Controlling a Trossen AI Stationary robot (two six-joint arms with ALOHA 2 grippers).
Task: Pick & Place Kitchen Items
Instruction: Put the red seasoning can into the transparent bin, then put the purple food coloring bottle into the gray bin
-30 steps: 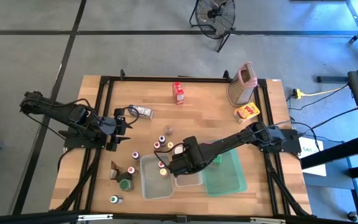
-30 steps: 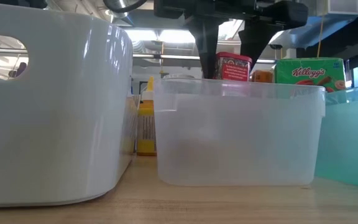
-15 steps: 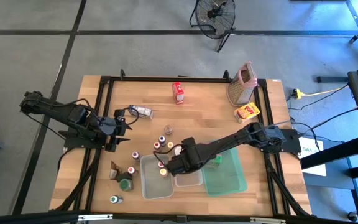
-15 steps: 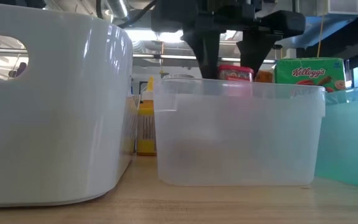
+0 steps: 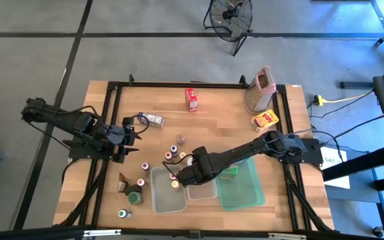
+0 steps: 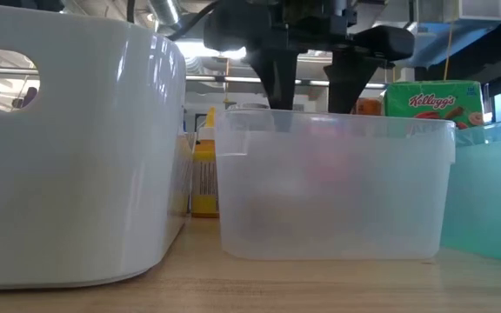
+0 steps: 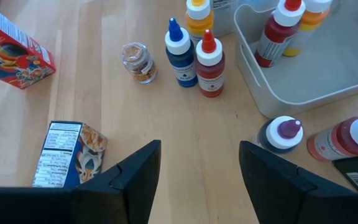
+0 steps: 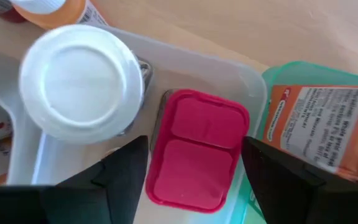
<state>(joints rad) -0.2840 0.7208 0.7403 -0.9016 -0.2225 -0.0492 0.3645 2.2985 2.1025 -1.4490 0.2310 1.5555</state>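
My right gripper (image 5: 191,177) (image 6: 311,87) hangs open over the small clear tub (image 6: 337,217) (image 5: 202,195), fingers pointing down just above its rim. A red carton (image 8: 197,149) lies inside the tub below and between the fingers, showing as a pink blur (image 6: 329,165) through the wall. A white-capped jar (image 8: 79,81) stands beside it. An orange carton (image 8: 322,130) lies on the green tray (image 5: 245,190). My left gripper (image 5: 127,137) (image 7: 197,168) waits open over the table's left part, with nothing between its fingers.
A larger white tub (image 6: 68,148) (image 5: 164,197) holding bottles stands left of the small one. Several small bottles (image 7: 194,53) (image 5: 175,155) stand on the wood. A metal grater (image 5: 259,93), a red carton (image 5: 191,99) and a yellow carton (image 5: 265,120) are toward the far edge.
My right gripper has sunk a little toward the small tub and its fingers have spread. The red carton, held above the rim a second ago, has gone down out of the fingers into the tub.
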